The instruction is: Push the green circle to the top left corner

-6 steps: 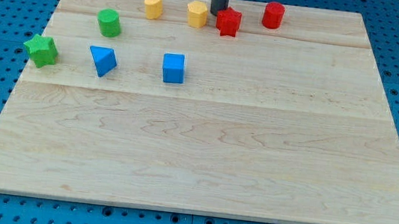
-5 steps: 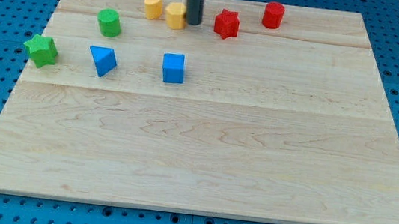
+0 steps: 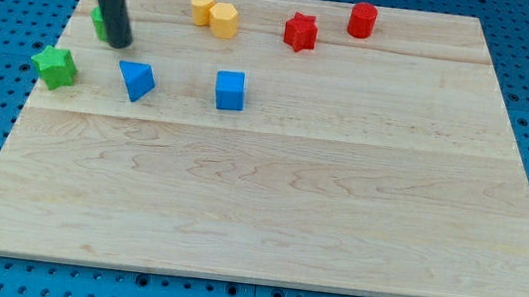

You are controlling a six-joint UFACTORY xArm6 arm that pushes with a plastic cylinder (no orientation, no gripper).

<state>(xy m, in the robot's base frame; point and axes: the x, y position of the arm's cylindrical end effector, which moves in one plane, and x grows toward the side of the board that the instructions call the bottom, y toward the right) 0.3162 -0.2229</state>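
Shifted leftward, my tip (image 3: 120, 44) touches green circle (image 3: 100, 22), above green star (image 3: 55, 66).

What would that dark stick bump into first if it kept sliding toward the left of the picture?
Most likely the green circle: my tip sits right against its right side, with the rod hiding most of it. Whether they already touch is unclear. The green star lies lower, probably off that line.

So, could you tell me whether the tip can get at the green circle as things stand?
Probably yes: my tip is already at the green circle, on its right and lower side as the view shows it. The rod hides most of the block, so actual contact cannot be confirmed. Nothing stands between them.
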